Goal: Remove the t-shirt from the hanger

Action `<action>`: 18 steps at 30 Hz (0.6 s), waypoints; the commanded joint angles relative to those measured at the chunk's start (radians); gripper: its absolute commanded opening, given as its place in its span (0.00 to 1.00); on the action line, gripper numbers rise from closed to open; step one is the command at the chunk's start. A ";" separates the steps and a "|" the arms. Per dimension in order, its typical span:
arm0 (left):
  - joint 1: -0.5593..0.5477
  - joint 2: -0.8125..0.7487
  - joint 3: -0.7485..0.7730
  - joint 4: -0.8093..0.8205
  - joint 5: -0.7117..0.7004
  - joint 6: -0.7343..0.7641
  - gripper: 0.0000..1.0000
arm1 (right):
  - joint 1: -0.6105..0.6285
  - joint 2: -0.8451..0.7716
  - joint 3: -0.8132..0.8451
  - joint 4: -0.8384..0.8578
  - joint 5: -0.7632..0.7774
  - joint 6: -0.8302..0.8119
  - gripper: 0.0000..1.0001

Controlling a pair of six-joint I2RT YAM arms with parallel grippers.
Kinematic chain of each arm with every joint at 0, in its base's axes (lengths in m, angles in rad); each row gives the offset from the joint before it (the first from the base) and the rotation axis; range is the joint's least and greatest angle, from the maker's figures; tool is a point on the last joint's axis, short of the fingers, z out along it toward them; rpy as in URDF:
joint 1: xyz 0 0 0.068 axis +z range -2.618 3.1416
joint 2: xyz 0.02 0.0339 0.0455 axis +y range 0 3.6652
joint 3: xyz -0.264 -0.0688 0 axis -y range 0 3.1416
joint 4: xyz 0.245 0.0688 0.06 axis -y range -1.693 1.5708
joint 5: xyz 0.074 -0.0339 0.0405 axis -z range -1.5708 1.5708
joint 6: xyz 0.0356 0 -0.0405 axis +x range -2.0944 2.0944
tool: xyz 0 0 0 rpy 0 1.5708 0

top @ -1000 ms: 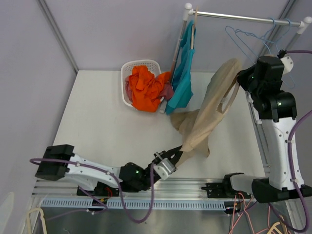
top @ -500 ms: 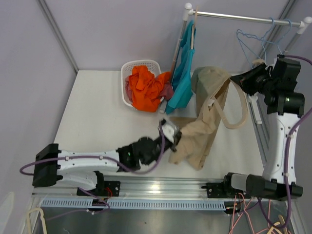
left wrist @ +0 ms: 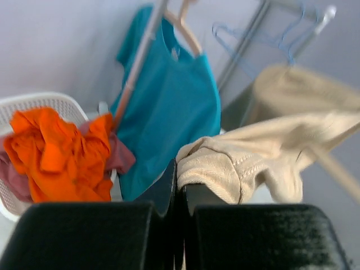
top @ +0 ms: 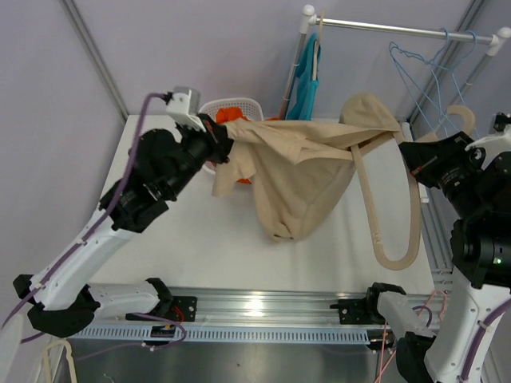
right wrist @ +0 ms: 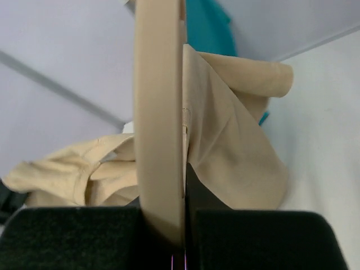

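The beige t-shirt (top: 295,175) hangs stretched in the air between my two grippers. My left gripper (top: 226,146) is raised beside the basket and shut on a bunched edge of it. The left wrist view shows the cloth (left wrist: 247,157) pinched at the closed fingertips (left wrist: 178,183). My right gripper (top: 417,159) is shut on the beige hanger (top: 385,235) at the right. The hanger's far shoulder is still inside the t-shirt near the top, and its other arm hangs bare. In the right wrist view the hanger (right wrist: 160,140) sits between the fingers with the cloth (right wrist: 236,163) draped beside it.
A white basket (top: 251,104) of orange clothes (left wrist: 53,152) stands at the table's back. A teal shirt (top: 307,76) hangs on the rack rod (top: 383,29). Blue wire hangers (top: 423,72) hang at the rod's right end. A rack rail runs along the right edge.
My left gripper rose from well above the table's middle to high at the back left, pulling the t-shirt out sideways. My right arm swung the hanger higher and nearer, baring one hanger arm.
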State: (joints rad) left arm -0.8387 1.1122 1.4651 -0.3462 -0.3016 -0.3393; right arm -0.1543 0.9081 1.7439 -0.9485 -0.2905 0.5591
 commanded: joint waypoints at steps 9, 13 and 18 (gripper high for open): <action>0.256 0.130 0.109 -0.114 0.085 -0.029 0.01 | 0.051 -0.078 -0.205 0.107 -0.595 0.139 0.00; 0.323 0.193 0.172 -0.137 0.116 -0.047 0.01 | 0.121 -0.167 -0.268 0.012 -0.524 0.075 0.00; 0.355 0.267 0.321 -0.204 0.065 -0.040 0.01 | 0.131 -0.274 -0.193 -0.163 -0.385 -0.037 0.00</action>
State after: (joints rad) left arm -0.5003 1.3685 1.6478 -0.5404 -0.2176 -0.3664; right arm -0.0345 0.6846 1.4807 -1.0309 -0.7284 0.6003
